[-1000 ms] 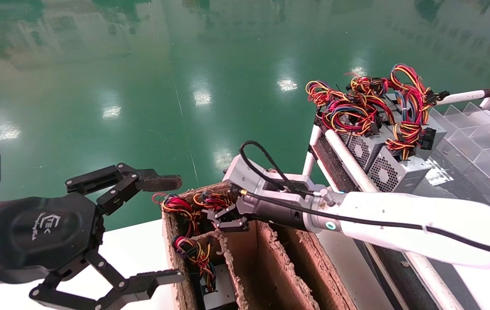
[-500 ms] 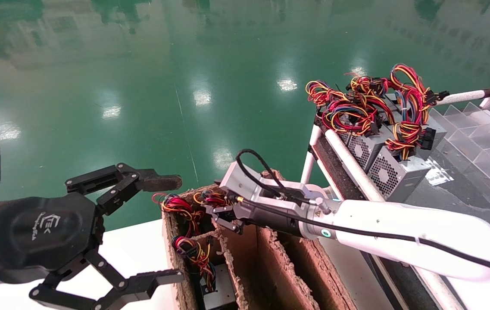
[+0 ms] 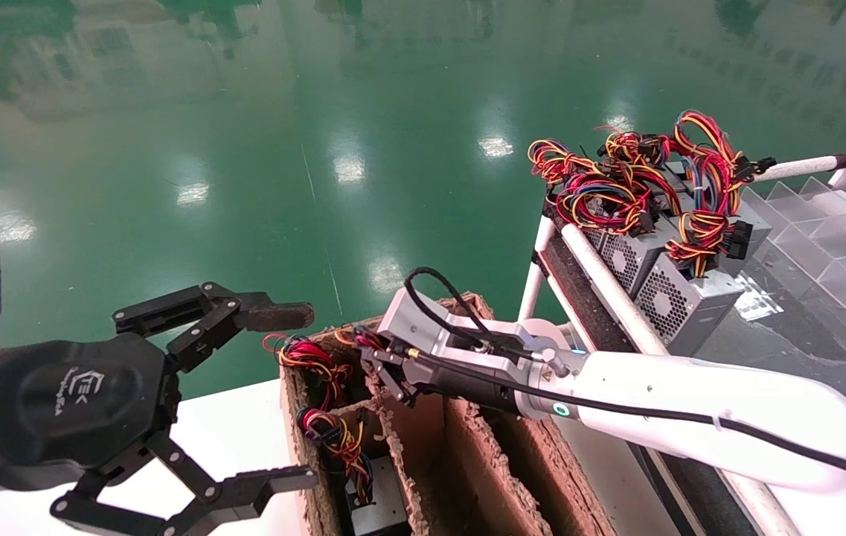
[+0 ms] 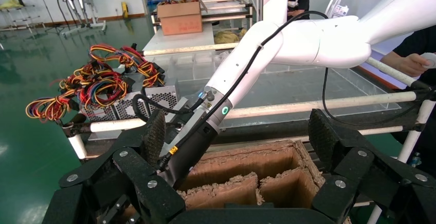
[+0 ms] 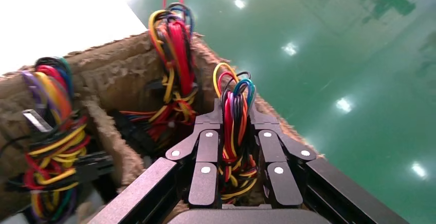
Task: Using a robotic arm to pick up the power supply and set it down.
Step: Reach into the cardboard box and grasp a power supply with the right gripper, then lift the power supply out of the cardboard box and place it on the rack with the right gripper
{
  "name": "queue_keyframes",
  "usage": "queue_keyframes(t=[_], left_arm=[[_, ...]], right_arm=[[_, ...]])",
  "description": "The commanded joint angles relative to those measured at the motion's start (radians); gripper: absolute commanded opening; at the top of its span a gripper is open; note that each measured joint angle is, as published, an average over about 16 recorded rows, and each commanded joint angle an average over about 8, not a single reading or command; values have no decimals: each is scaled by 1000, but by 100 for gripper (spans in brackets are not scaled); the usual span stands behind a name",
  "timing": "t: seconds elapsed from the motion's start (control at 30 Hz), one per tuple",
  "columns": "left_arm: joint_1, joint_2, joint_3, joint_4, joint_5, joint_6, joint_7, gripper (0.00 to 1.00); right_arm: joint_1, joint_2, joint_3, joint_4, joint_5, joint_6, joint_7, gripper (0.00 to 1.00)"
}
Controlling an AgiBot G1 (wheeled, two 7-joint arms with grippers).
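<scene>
The right hand (image 3: 387, 366) has stayed almost where it was over the cardboard box (image 3: 467, 447). Its fingers (image 5: 205, 157) are now clamped on a wire bundle (image 5: 234, 126), which an earlier picture showed lying free beside them.

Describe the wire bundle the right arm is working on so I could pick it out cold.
Find the brown cardboard box with dividers in front of the robot. Three wire bundles poke up from its far-left compartments; the target wire bundle is the rightmost one. Unlike the other two, it sits clamped between the fingers of the right end effector.
</scene>
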Motion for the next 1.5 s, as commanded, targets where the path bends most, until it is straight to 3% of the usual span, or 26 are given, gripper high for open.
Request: queue_keyframes(t=[0.03,0.5,0.8,1.27,1.5], left_arm=[[0,0,0,0,0,0,0,100],[0,0,1,0,-1,0,1,100],[0,-1,2,0,-1,-1,1,100],[-1,-1,2,0,-2,-1,1,100],[-1,-1,3,0,-2,-1,1,100]], right_arm=[[-4,-1,1,0,-2,8,-9,0],[-81,62,112,79,148,97,-55,0],[-72,118,199,100,283,68,-92,0],[41,183,320,90,444,-2,-103,0],[148,225,358,40,490,-52,-72,0]])
